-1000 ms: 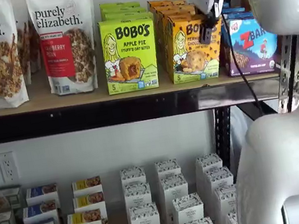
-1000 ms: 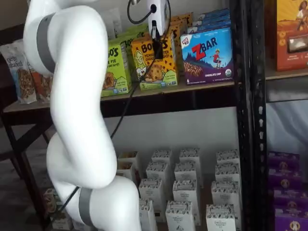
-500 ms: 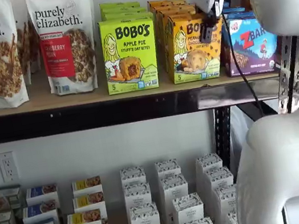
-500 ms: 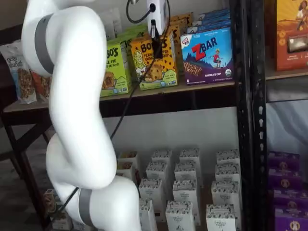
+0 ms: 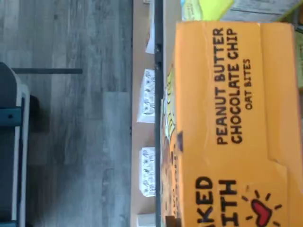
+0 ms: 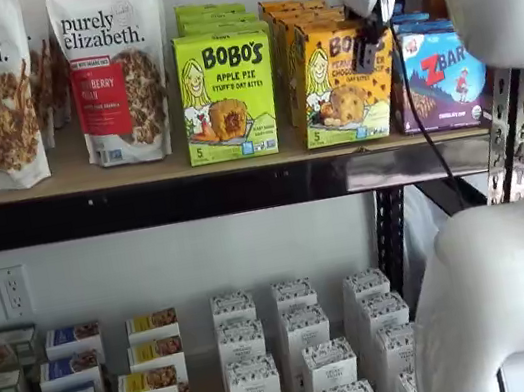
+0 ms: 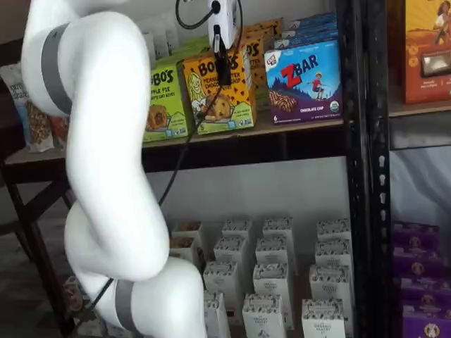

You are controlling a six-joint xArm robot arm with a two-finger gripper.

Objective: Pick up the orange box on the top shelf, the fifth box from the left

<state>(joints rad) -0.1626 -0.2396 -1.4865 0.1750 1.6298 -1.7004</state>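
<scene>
Clamped on the front orange box (image 7: 217,95), the tool (image 7: 223,65) hangs from above with its black fingers (image 6: 365,33) closed over the carton's upper part in both shelf views. That box stands on the top shelf (image 6: 135,168) at the board's front edge, between the lime-green Bobo's Apple Pie box (image 6: 227,95) and the blue ZBar box (image 6: 440,73), with more orange boxes lined up behind it. Its "Peanut Butter Chocolate Chip" top panel (image 5: 232,118) fills much of the wrist view.
</scene>
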